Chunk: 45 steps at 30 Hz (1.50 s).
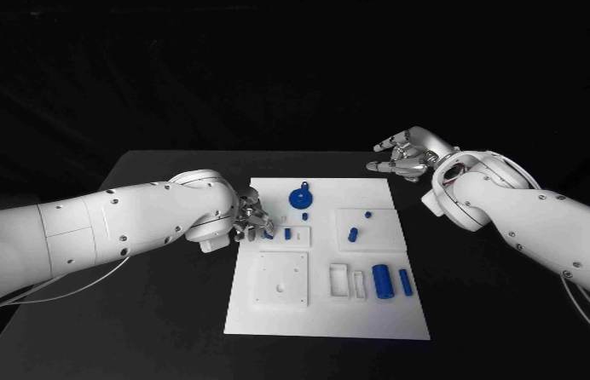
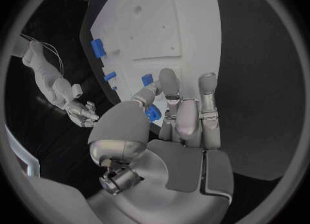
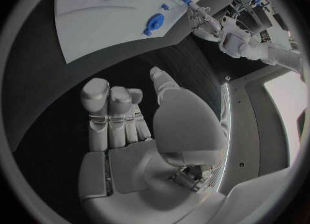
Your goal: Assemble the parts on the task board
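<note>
At board's left edge, left hand (image 1: pixel 250 218) fingers (image 2: pixel 169 87) pinched on small blue part (image 2: pixel 153 113), over task board (image 1: pixel 369 312). Seating judged pending: lower slowly, keep square. Right hand (image 1: pixel 408 155) empty, fingers loosely apart, over bench (image 1: pixel 172 163).

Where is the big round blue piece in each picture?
Head view: the round blue piece lies on the far part of the task board.
Left wrist view: I cannot tell it apart.
Right wrist view: it lies near the board's edge.
Shared landmark: the left hand beside it.
</note>
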Each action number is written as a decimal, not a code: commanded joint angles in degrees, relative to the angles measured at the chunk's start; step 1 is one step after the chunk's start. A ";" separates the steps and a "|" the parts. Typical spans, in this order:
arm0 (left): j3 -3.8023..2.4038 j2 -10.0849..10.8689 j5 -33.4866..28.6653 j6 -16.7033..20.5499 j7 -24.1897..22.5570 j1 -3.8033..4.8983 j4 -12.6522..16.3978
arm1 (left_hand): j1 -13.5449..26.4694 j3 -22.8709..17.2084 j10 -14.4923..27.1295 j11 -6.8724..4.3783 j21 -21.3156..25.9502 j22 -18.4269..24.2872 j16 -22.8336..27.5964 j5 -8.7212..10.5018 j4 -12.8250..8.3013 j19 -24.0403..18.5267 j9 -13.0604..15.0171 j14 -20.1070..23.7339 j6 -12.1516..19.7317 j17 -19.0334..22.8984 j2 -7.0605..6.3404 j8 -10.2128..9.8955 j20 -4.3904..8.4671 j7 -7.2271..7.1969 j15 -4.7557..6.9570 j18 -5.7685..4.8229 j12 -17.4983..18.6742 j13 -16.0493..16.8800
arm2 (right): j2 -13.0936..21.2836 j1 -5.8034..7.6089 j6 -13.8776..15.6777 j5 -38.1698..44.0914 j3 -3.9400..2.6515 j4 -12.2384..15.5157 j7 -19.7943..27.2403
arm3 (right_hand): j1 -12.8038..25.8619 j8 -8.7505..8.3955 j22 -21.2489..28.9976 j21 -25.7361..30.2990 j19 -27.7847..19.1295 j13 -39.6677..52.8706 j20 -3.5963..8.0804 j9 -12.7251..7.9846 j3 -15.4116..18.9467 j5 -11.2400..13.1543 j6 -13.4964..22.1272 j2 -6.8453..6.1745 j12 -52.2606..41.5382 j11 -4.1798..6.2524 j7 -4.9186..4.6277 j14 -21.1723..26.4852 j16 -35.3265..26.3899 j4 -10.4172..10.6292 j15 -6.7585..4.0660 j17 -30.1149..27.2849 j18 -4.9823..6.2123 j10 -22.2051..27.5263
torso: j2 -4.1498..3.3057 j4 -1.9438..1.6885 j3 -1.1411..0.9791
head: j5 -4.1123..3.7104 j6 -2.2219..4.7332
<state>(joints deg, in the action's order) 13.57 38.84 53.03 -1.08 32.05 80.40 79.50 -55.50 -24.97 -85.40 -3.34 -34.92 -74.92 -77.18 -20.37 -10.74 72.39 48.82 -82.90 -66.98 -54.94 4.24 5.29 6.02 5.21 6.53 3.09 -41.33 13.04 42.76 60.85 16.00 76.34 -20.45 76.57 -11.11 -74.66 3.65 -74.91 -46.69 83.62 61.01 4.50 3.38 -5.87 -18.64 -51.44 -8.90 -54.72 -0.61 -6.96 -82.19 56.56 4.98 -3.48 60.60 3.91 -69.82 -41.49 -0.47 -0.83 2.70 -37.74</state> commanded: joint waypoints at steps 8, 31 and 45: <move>0.32 -0.96 -0.33 -1.95 -0.59 -0.56 0.51 | -2.15 1.44 -1.39 -1.54 -0.29 -1.03 -0.33 3.40 1.36 -0.12 0.08 -0.23 -12.08 -0.28 0.54 0.56 -0.74 -7.96 -0.02 1.11 -0.55 0.35 | -0.02 -0.05 -0.65 0.15 -0.03 0.01 0.48 | 0.44 -0.29 -5.92 0.26 0.13 0.04 0.00 -0.02 -0.17 -0.28 -0.24 0.22 -0.05 0.01 0.00 -0.02 -0.19 -0.25 -0.01 -0.05 0.65 0.12 | 0.00 -0.04 -0.05 | -0.07 -0.07; 0.30 -1.35 1.26 -2.42 -0.95 -0.55 0.60 | -2.73 2.54 -1.39 -1.59 -0.35 -1.05 -0.58 5.04 2.30 -0.13 -0.01 -0.33 -12.46 -0.76 0.23 0.78 -0.98 -8.09 -0.07 1.27 -0.86 0.86 | 0.04 -0.13 -0.56 0.15 -0.03 -0.01 0.54 | 0.51 -0.32 -5.91 0.35 0.11 -0.01 0.00 -0.03 -0.20 -0.41 -0.21 0.23 0.03 0.01 0.00 0.01 -0.23 -0.38 -0.01 -0.09 0.65 0.17 | -0.01 -0.09 -0.02 | -0.27 -0.18; 0.29 -1.43 1.35 -2.51 -1.22 -0.55 0.63 | -2.97 6.09 -1.38 -1.64 -0.33 -1.03 -0.75 12.51 5.30 -0.15 0.19 -0.35 -12.74 -1.03 -0.03 1.11 -1.21 -8.27 -0.08 1.44 -1.22 1.60 | 0.04 -0.23 -0.55 0.15 -0.03 -0.02 0.56 | 0.51 -0.32 -5.91 0.35 0.11 -0.01 0.00 -0.03 -0.20 -0.41 -0.21 0.23 0.03 0.01 0.00 0.01 -0.23 -0.38 -0.01 -0.09 0.65 0.17 | 0.01 -0.07 0.02 | -0.33 -0.26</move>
<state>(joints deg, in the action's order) 13.67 37.74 54.73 -1.78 31.84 80.22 79.70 -58.82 -19.17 -85.41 -3.34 -34.92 -74.92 -77.62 -8.25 -5.56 72.27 48.94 -82.89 -68.87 -55.91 4.54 6.19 5.32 4.48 6.51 4.03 -42.15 14.60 42.81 60.67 15.98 76.34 -20.45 76.51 -11.07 -74.66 3.65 -74.90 -46.69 83.62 61.01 4.50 3.38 -6.04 -18.86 -51.43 -8.90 -54.73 -0.61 -6.96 -82.19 56.57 4.82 -3.48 60.61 3.91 -69.82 -41.49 -0.52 -0.82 2.42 -38.00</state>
